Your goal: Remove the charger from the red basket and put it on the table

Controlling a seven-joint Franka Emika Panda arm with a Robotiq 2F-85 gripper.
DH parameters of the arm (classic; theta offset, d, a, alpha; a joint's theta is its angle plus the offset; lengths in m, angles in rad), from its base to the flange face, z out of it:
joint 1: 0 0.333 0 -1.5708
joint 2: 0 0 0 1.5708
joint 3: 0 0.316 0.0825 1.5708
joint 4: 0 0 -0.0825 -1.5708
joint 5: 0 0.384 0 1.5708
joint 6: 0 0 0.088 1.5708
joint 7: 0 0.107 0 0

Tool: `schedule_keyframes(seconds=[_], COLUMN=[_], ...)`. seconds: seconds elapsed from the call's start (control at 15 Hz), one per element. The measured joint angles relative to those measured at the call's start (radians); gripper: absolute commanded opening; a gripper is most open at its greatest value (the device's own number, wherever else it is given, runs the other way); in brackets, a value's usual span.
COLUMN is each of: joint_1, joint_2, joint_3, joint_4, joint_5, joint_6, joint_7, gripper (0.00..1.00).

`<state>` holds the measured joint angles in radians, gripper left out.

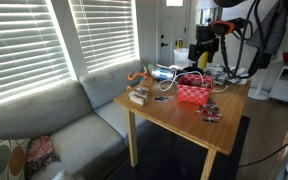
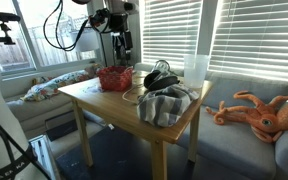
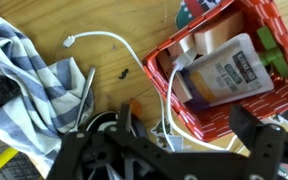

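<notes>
The claw [image 3: 174,150] is hovering wide open over the tabletop [image 3: 124,15] — spread, I judge, to straddle a cord. The red basket [image 3: 224,125] is lying beneath its right finger — a charger plug is showing clearly beside the packet [image 3: 229,70].

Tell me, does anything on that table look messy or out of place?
Yes: a white cable trails out of the red basket onto the table, and a crumpled striped cloth lies nearby.

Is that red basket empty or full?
Not empty: the wrist view shows the red basket holding a labelled pale packet and something green.
</notes>
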<state>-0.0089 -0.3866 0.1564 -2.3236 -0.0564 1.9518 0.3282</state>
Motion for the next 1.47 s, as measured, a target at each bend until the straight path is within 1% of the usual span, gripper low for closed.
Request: schedule_keyframes(seconds=[0.13,0.33,0.6,0.87,1.13,1.2,1.33,1.47], joint_1=[0.028,0.047,0.061,0.074,0.104,0.114,0.131,0.144], joint_2=[0.044,0.110,0.177,0.241,0.317,0.336,0.362,0.374], joint_3=[0.009,0.029,0.060,0.077,0.084,0.084,0.084,0.084], joint_4=[0.012,0.051,0.117,0.163,0.202,0.211,0.234,0.249], joint_5=[-0.004,-0.013,-0.075,-0.167,-0.234,-0.247,-0.275,-0.300], joint_6=[-0.030,-0.104,-0.187,-0.197,-0.216,-0.222,-0.233,-0.236], joint_7=[-0.008,0.007,0.107,0.196,0.294,0.317,0.356,0.386], gripper=[1.00,1.00,1.00,1.00,1.00,0.95,0.82,0.73])
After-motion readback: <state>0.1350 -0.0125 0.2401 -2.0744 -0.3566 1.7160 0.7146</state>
